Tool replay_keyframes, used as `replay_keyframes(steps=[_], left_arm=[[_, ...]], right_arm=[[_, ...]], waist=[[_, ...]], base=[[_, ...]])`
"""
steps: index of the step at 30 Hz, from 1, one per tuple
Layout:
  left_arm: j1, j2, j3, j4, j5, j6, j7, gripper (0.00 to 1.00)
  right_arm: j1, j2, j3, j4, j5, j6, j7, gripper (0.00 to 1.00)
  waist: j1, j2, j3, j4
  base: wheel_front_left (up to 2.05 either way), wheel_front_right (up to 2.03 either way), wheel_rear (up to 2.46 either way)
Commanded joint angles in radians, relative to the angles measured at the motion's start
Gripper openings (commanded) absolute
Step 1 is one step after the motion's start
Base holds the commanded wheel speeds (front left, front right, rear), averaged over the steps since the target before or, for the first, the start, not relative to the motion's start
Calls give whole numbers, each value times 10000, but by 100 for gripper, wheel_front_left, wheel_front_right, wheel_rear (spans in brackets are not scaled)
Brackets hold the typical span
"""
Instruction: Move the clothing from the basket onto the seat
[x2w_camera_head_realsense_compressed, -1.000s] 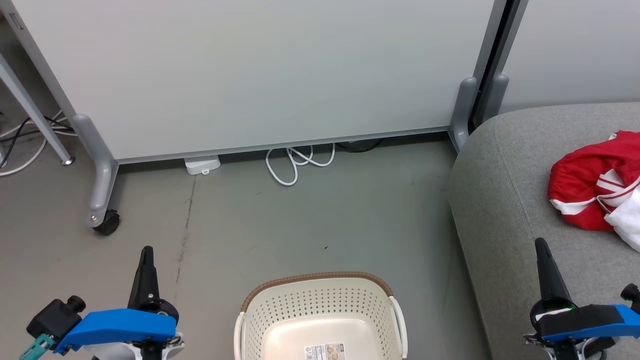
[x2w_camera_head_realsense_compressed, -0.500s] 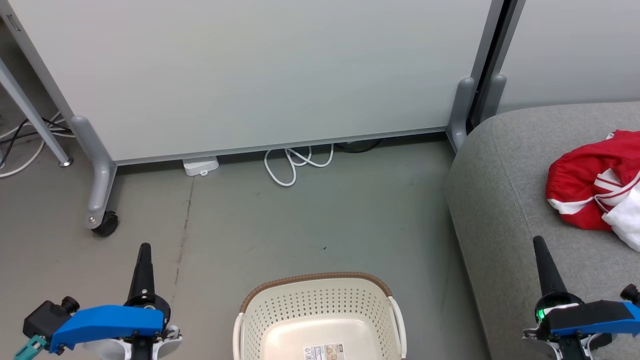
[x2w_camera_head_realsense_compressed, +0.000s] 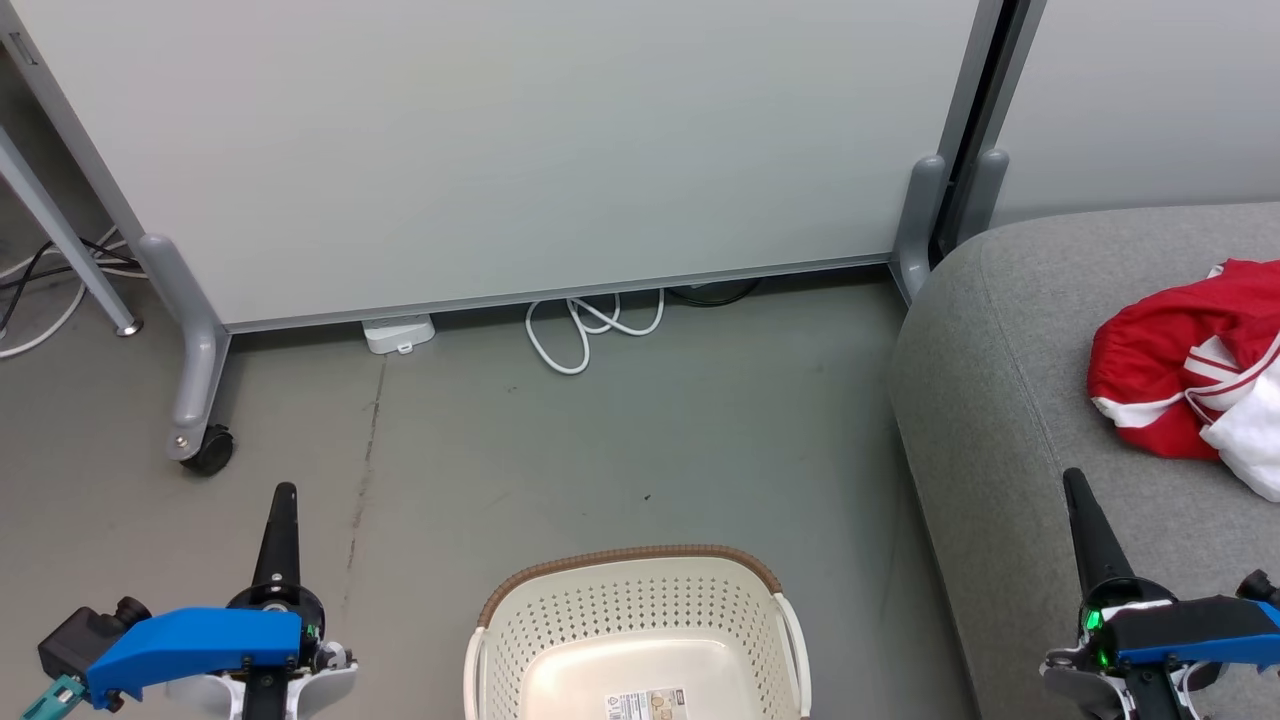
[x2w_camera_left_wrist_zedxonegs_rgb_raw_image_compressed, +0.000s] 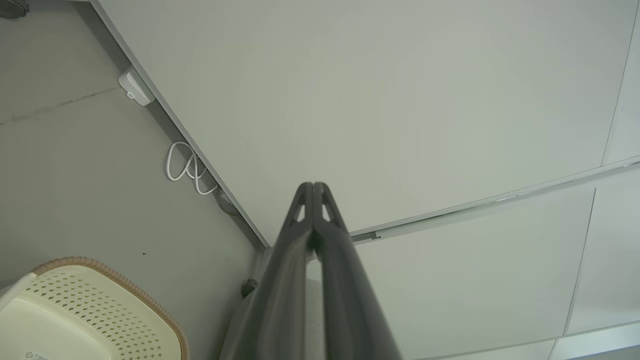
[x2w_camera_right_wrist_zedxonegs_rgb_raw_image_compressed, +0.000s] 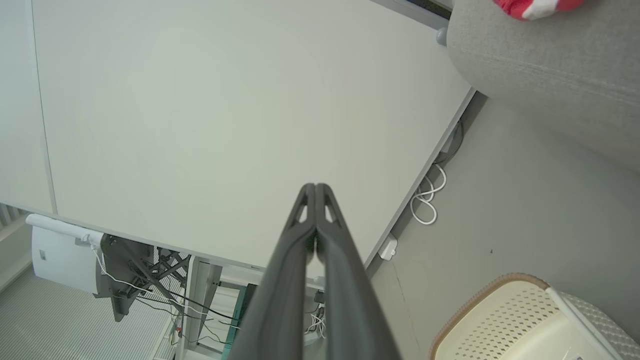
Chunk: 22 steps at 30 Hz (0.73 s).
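The red and white clothing (x2w_camera_head_realsense_compressed: 1190, 370) lies crumpled on the grey seat (x2w_camera_head_realsense_compressed: 1000, 400) at the right edge of the head view; a scrap of the clothing (x2w_camera_right_wrist_zedxonegs_rgb_raw_image_compressed: 535, 7) also shows on the seat (x2w_camera_right_wrist_zedxonegs_rgb_raw_image_compressed: 550, 70) in the right wrist view. The cream basket (x2w_camera_head_realsense_compressed: 640, 610) with a brown rim stands on the floor at bottom centre, holding just a label sticker (x2w_camera_head_realsense_compressed: 648, 703). My left gripper (x2w_camera_head_realsense_compressed: 283, 492) is shut, low at the left of the basket. My right gripper (x2w_camera_head_realsense_compressed: 1072, 477) is shut, over the seat's front part, below the clothing. Both hold nothing.
A pale partition panel (x2w_camera_head_realsense_compressed: 500, 150) on grey wheeled feet (x2w_camera_head_realsense_compressed: 195, 400) closes off the back. A white cable loop (x2w_camera_head_realsense_compressed: 590, 325) and a white adapter (x2w_camera_head_realsense_compressed: 398, 333) lie at its base. Grey floor (x2w_camera_head_realsense_compressed: 640, 430) stretches between panel, basket and seat.
Both grippers have stayed at about the same height in the head view, and the whole picture has shifted a little left. The clothing and basket lie as before.
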Motion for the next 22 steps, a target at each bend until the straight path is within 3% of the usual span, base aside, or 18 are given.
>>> replay_keyframes(steps=[1, 22], left_arm=[[-237, 6, 50, -71, -237, -75, 64, 0], [-331, 1, 262, -44, -2093, -99, 529, 0]], right_arm=[[-235, 10, -30, -22, 243, 7, 78, 0], [-358, 33, -78, 128, 2062, 8, 547, 0]], waist=[[0, -1, -1, -4], [0, -1, -24, -68]], base=[[0, 0, 0], [0, 0, 0]])
